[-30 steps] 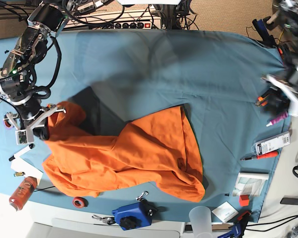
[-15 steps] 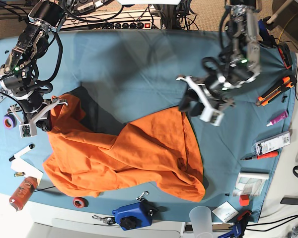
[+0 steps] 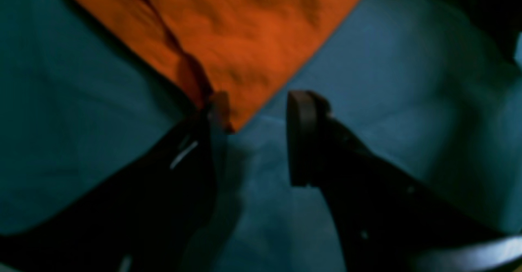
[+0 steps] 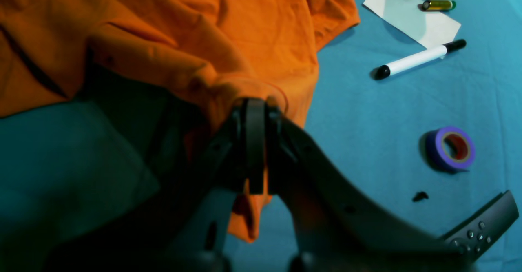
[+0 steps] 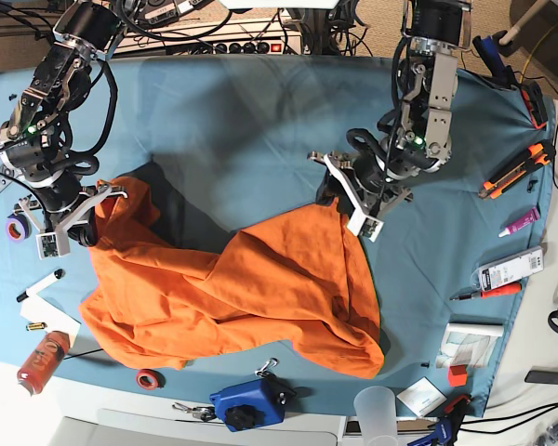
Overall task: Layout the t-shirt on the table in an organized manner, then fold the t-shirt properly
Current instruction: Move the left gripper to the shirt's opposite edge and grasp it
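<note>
The t-shirt (image 5: 251, 288) was clamped at frame left by the right pincer (image 4: 256, 113). The left pincer (image 3: 255, 113), jaws apart (both fingers still above the corner), was best closed fully on that corner before the cloth was spread across the table (image 5: 251, 121).

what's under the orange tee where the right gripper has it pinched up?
Under the lifted edge of the bright-orange cloth t-shirt, held by the shut right gripper, shadowed teal-blue fabric table shows. The rest of the shirt covers the table; anything beneath is hidden.
</note>
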You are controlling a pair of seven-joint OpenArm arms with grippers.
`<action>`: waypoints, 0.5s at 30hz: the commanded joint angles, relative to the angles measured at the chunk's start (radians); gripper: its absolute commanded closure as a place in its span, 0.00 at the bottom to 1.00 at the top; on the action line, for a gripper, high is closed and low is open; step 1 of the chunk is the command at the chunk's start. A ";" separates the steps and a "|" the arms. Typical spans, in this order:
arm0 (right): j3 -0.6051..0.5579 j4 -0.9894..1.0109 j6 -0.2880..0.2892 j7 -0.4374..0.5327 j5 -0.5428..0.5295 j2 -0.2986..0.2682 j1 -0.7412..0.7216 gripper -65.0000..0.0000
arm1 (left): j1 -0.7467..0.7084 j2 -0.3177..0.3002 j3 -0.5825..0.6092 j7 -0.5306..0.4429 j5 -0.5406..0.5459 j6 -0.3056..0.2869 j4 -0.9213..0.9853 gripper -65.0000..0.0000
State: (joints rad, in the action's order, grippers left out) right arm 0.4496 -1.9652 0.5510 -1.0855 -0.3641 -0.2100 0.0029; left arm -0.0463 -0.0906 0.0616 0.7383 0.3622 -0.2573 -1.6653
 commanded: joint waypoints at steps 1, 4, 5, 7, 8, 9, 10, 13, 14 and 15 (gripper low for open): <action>0.003 -0.016 0.002 0.015 -0.008 -0.012 -0.014 1.00 | 0.016 0.007 0.000 -0.026 -0.002 0.007 -0.014 0.62; 0.003 -0.016 0.002 0.011 -0.008 -0.012 -0.014 1.00 | 0.016 0.007 0.000 -0.021 -0.041 0.056 -0.014 0.62; 0.003 -0.016 0.002 0.011 -0.008 -0.012 -0.014 1.00 | 0.016 0.007 0.000 -0.021 -0.056 0.059 -0.014 0.62; 0.003 -0.016 0.002 0.009 -0.008 -0.012 -0.014 1.00 | 0.016 0.007 0.000 -0.022 -0.063 0.059 -0.014 0.62; 0.003 -0.016 0.002 0.009 -0.008 -0.012 -0.014 1.00 | 0.016 0.008 0.000 -0.023 -0.064 0.059 -0.014 0.62; 0.003 -0.016 0.002 0.008 -0.008 -0.012 -0.014 1.00 | 0.016 0.008 0.000 -0.026 -0.064 0.058 -0.014 0.62; 0.003 -0.016 0.002 0.008 -0.008 -0.012 -0.014 1.00 | 0.016 0.008 0.000 -0.028 -0.064 0.059 -0.014 0.62; 0.003 -0.016 0.002 0.005 -0.008 -0.012 -0.014 1.00 | 0.016 0.008 0.001 -0.033 -0.064 0.058 -0.014 0.58; 0.003 -0.016 0.002 0.004 -0.008 -0.012 -0.014 1.00 | 0.016 0.008 0.002 -0.033 -0.064 0.058 -0.014 0.58; 0.003 -0.016 0.002 0.003 -0.009 -0.012 -0.014 1.00 | 0.016 0.008 0.002 -0.034 -0.064 0.058 -0.011 0.58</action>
State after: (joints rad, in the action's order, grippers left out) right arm 0.4496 -1.9652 0.5507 -1.1004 -0.3641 -0.2100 0.0029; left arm -0.0463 -0.0837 0.0628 0.7303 0.2916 -0.1978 -1.6627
